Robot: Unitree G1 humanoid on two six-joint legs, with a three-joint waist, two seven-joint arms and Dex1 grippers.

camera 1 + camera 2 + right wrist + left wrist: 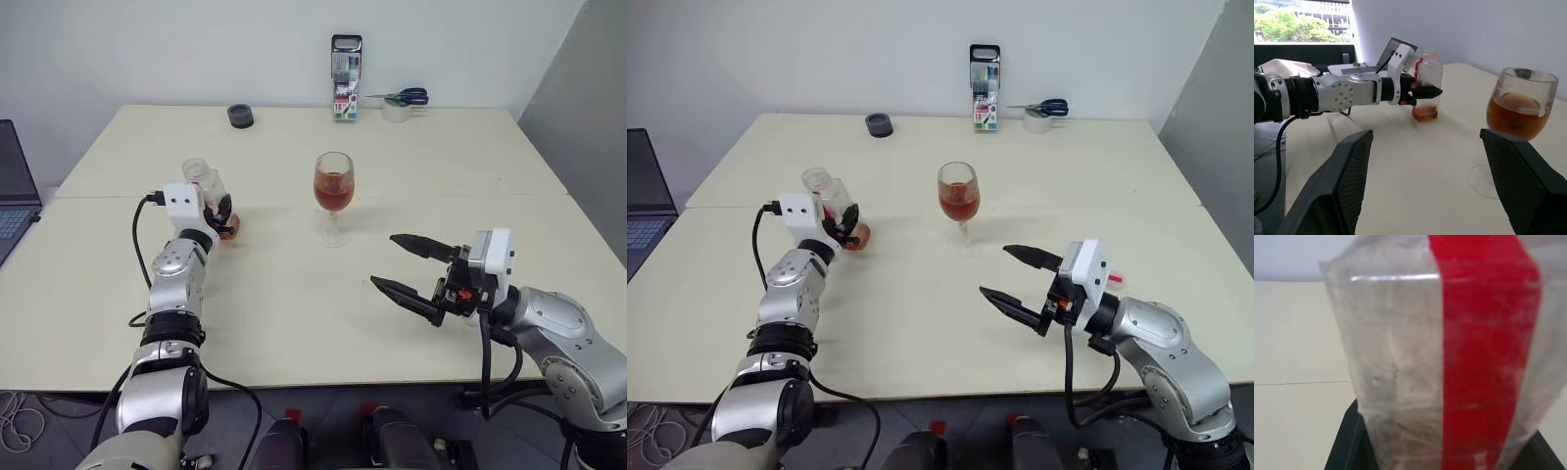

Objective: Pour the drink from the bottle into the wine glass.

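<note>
A: What is the left gripper (1422,91) doing?

B: Its black fingers are pinched on the bottle (1427,83), which stands upright with its base on or just above the table (294,323) on the robot's left. From the left wrist the bottle sits right between the fingers, its red label strip running down the clear plastic

A: Is there anything left in the bottle?

B: A shallow layer of the drink (1424,112) sits at its bottom, reddish-brown. The rest of the bottle looks clear, and its mouth is open with no cap on it

A: And the right gripper (411,270)?

B: It is spread wide and holds nothing. It hangs above the table on the robot's right, its fingers pointing toward the middle of the table

A: Where is the wine glass (333,196)?

B: It stands upright near the middle of the table, between the two grippers and a little farther back, well apart from both. Its bowl is about half full of the same amber drink. From the right wrist it shows just past that gripper's fingers

A: What lies beyond?

B: At the far edge, against the wall, stands a tall marker case (346,78). Beside it are scissors (407,96) resting on a roll of tape (396,111). A small dark round object (240,116) lies farther along toward the left. A laptop (15,186) sits past the table's left side
</note>
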